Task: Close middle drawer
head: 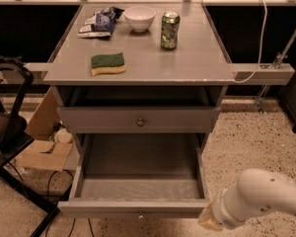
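The middle drawer (133, 207) is pulled far out of the grey cabinet. Its long tray is empty, and its low front with a tiny knob (139, 215) sits at the bottom of the camera view. Above it, the taller-fronted drawer (138, 120) with a round knob is nearly shut. My gripper (208, 221) is at the bottom right, on the end of the white arm (266, 196). It is right at the right end of the middle drawer's front; I cannot tell whether it touches.
On the cabinet top (187, 58) are a green-yellow sponge (108, 63), a white bowl (139, 18), a green can (170, 29) and a snack bag (98, 23). A black chair (7, 132) and a cardboard box (42, 149) stand to the left. The floor (256, 142) is speckled.
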Action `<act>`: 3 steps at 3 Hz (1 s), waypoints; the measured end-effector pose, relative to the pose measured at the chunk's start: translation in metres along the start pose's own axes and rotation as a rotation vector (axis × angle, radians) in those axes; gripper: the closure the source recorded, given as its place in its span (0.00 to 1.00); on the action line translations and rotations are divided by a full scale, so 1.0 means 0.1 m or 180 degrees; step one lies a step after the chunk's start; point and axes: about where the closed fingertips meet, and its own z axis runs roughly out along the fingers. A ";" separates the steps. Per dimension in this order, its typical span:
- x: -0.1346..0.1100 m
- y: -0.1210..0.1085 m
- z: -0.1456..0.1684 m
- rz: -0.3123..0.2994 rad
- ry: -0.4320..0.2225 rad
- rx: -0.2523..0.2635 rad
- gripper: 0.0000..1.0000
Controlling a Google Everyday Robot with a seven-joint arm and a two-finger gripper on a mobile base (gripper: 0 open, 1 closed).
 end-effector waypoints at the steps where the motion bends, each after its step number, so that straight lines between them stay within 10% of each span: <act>1: 0.00 -0.01 0.78 0.0011 0.0017 -0.0075 1.00; 3: -0.16 -0.26 1.75 0.0023 -0.0181 0.0007 1.00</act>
